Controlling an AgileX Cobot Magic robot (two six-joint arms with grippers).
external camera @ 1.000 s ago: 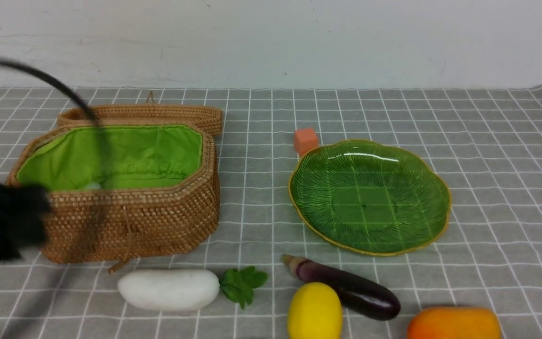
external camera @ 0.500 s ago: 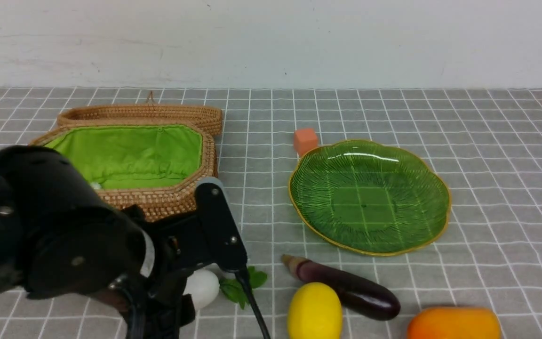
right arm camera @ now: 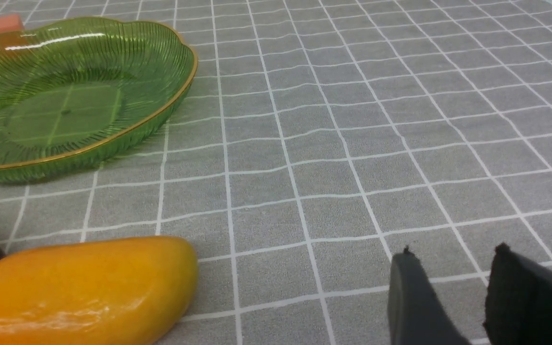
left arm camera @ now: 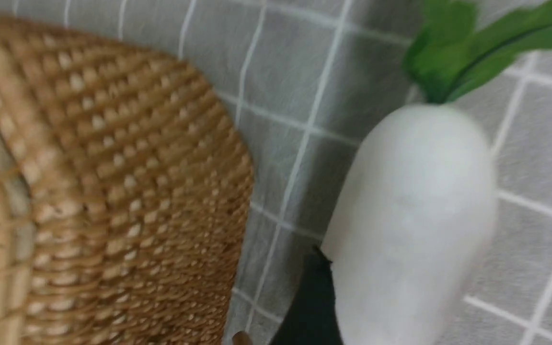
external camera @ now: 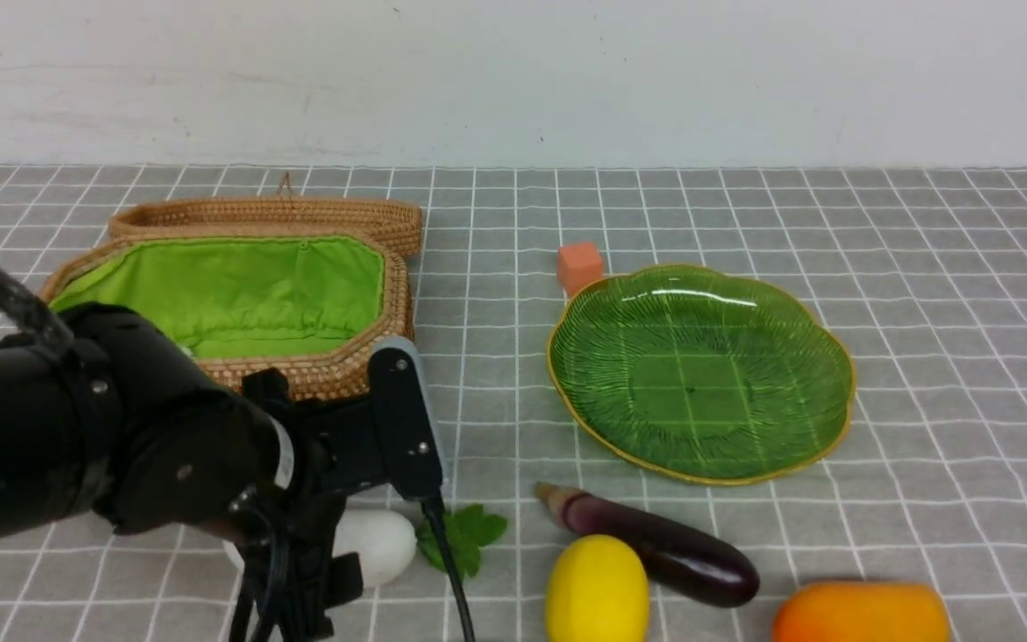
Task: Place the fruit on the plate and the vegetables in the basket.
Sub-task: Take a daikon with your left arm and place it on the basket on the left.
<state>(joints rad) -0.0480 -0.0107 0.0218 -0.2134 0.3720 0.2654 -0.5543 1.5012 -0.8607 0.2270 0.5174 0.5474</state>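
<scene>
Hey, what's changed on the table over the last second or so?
The left gripper swept in from the left edge and came down over the white radish; its jaws now straddle it, open, with nothing lifted yet. The radish lies where it was. The eggplant, lemon, orange fruit, plate, basket and orange cube have not moved.
</scene>
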